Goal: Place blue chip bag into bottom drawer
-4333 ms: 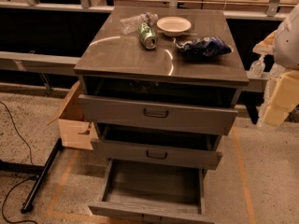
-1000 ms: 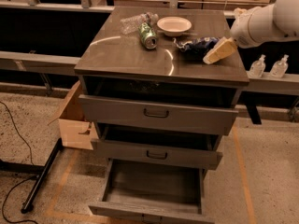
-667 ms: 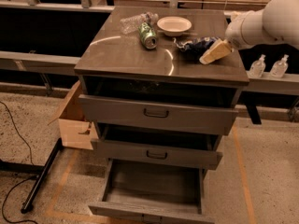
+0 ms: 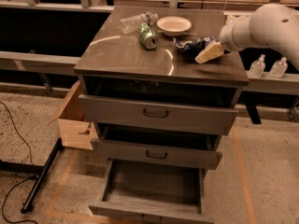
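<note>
The blue chip bag [image 4: 192, 44] lies on the right side of the grey cabinet top [image 4: 121, 55], just right of the white bowl [image 4: 174, 25]. My gripper [image 4: 208, 52] comes in from the right on a white arm, and its cream fingers lie over the bag's right end, at or just above it. The bottom drawer [image 4: 154, 183] is pulled out at the foot of the cabinet, its flat grey floor bare. The two upper drawers [image 4: 156, 113] are also partly out.
A green soda can [image 4: 147, 35] and a clear plastic bottle [image 4: 135, 21] lie left of the bowl. A cardboard box [image 4: 74, 120] sits on the floor left of the cabinet, with a black stand leg [image 4: 42, 176]. Two small bottles [image 4: 268, 66] stand on the rail at right.
The arm has swung in from the right edge of the view and come down onto the bag's right end, moving slightly left and lower over the last second. The bag has not moved.
</note>
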Controlling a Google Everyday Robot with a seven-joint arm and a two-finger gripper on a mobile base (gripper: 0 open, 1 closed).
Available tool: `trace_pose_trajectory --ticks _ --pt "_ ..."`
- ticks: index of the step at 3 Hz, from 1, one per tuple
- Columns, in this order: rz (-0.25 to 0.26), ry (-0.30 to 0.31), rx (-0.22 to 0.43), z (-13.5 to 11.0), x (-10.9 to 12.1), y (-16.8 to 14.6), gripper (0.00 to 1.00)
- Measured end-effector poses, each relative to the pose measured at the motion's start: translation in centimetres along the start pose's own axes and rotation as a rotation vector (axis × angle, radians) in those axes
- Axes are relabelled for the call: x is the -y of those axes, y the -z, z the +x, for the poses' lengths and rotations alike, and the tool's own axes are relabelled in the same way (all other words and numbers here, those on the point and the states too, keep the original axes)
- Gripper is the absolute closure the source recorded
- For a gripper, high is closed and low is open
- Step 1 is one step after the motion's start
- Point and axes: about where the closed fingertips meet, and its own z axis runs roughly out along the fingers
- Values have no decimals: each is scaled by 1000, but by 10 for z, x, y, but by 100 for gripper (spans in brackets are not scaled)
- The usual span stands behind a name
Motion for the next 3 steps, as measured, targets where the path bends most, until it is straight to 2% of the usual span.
trace_pose_trajectory --ticks 1,3 --pt "4 -8 0 4 -1 -11 20" --pt "-42 -56 54 0 1 -14 67"
